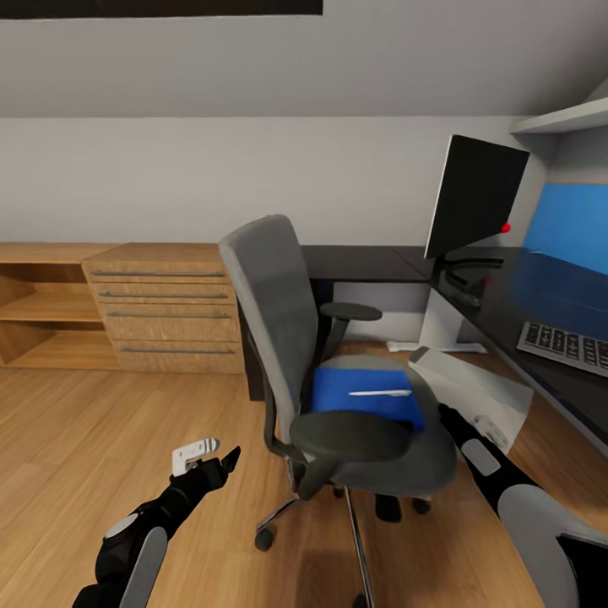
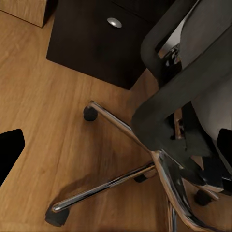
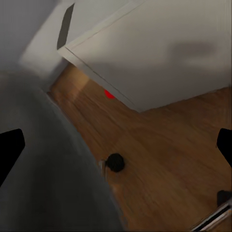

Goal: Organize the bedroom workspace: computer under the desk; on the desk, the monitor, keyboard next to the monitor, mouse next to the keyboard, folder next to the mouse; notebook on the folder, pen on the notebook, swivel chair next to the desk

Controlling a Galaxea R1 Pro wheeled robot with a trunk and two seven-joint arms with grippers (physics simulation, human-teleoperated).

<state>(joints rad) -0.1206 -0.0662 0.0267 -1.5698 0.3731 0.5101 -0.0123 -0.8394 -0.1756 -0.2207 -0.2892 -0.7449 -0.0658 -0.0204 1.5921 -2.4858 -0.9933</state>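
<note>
- Left wrist view had the left gripper (image 2: 116, 145) with its jaws spread wide, one dark fingertip (image 2: 10, 147) at each edge of the picture and nothing between them, above the swivel chair (image 2: 193, 92) and its chrome base, with the wooden floor (image 2: 43, 96) below.
- Right wrist view showed the right gripper (image 3: 116, 147) spread apart too, empty, over the grey seat edge, a black caster and the light grey computer (image 3: 159, 53) with its red light.
- Head view: the swivel chair (image 1: 279, 321) stood in the way, in front of the desk (image 1: 371, 263), seat facing right.
- The bright blue folder (image 1: 363, 390) lay flat on the seat, the white pen (image 1: 380, 393) on top of it.
- The monitor (image 1: 475, 198) stood on the desk, the keyboard (image 1: 564, 344) lying nearer, well apart from it.
- A light wooden cabinet (image 1: 165, 308) sat against the wall.
- The left arm reached low towards the chair's base; the right arm stretched to the seat's right side.
</note>
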